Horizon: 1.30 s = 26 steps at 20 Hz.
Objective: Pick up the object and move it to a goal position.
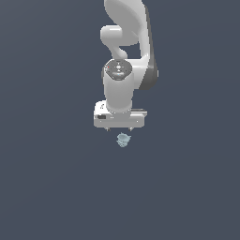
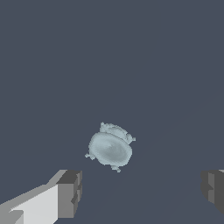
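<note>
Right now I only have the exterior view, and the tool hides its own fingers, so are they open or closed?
Observer: Open. In the wrist view the two fingers stand wide apart, so the tool is holding nothing.
Operator: Is the blue-grey object between them?
Observer: No. The object lies clear of both fingers, out ahead of the gap and touching neither.
Operator: I see it only as a small blob. What shape does it show from above?
Observer: A rounded pale face with small bumps around its rim, resting on the dark floor.
</note>
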### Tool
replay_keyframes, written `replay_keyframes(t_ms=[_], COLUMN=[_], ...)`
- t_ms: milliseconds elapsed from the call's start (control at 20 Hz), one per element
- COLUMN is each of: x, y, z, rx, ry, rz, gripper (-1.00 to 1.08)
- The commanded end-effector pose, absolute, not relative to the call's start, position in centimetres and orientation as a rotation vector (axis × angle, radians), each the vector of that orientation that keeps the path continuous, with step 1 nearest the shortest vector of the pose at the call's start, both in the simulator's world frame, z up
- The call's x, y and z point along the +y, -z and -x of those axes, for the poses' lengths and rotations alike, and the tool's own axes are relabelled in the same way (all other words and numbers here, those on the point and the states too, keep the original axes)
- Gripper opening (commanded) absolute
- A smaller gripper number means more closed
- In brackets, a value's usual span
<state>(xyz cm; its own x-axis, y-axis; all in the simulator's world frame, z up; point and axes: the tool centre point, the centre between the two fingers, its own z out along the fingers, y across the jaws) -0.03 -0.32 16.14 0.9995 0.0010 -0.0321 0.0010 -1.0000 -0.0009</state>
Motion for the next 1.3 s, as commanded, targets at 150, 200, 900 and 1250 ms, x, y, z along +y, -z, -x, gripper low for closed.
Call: replay_keyframes(t_ms=[150,200,900,1250], x=[-0.2,-0.1,0.5,0.9], y=[-16.3,-16.5,-17.2,-15.5], z=[-0.2,-0.3,-1.1,-0.7], rx=[-0.002,-0.002,0.02,0.159], ry=[-0.045,-0.042,-0.02,-0.017], rz=[3.139,3.139,3.135,3.13], gripper=[1.0,1.0,1.0,1.0])
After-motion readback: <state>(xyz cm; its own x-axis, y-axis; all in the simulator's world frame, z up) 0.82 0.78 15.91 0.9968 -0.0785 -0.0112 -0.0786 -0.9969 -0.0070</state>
